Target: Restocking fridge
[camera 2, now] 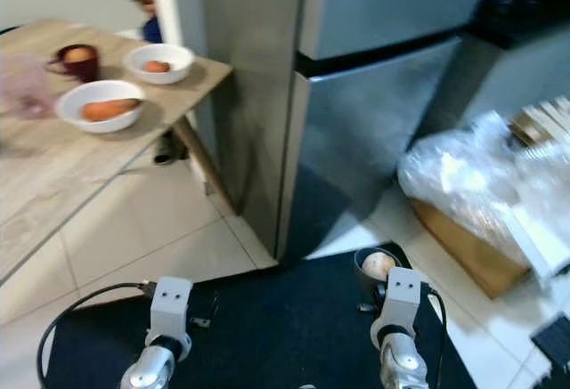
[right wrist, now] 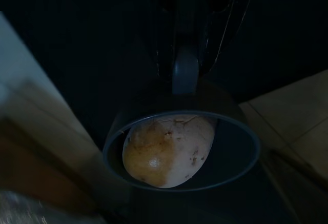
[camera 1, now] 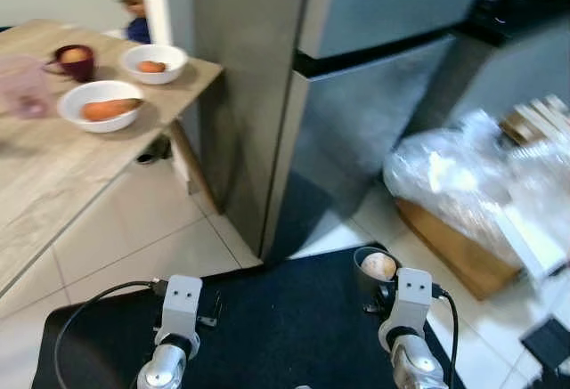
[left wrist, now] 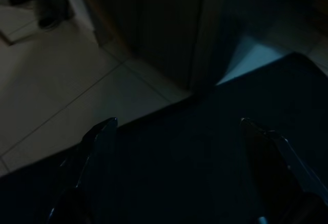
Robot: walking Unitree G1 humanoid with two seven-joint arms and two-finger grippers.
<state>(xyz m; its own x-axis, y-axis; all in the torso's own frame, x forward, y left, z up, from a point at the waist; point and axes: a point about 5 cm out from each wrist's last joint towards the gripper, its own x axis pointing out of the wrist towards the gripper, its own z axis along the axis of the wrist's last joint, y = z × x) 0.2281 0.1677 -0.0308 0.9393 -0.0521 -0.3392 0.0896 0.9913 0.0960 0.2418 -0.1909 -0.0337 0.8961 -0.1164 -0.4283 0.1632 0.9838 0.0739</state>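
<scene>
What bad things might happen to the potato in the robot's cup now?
1. The potato lies loose in the open cup held by the right gripper, so a tilt while walking might roll it out onto the floor.
2. The fridge doors look shut. The left gripper, open and low, would probably have to pull one, and a jolt could shake the cup.
3. The plastic-wrapped bundle lies close on the right; the cup arm might bump it.

A tall steel fridge [camera 1: 356, 95] stands shut beside the wooden table. Low before it, a dark grey cup [right wrist: 182, 149] holds one pale, brown-blotched potato [right wrist: 166, 149], carried upright by its handle.
</scene>
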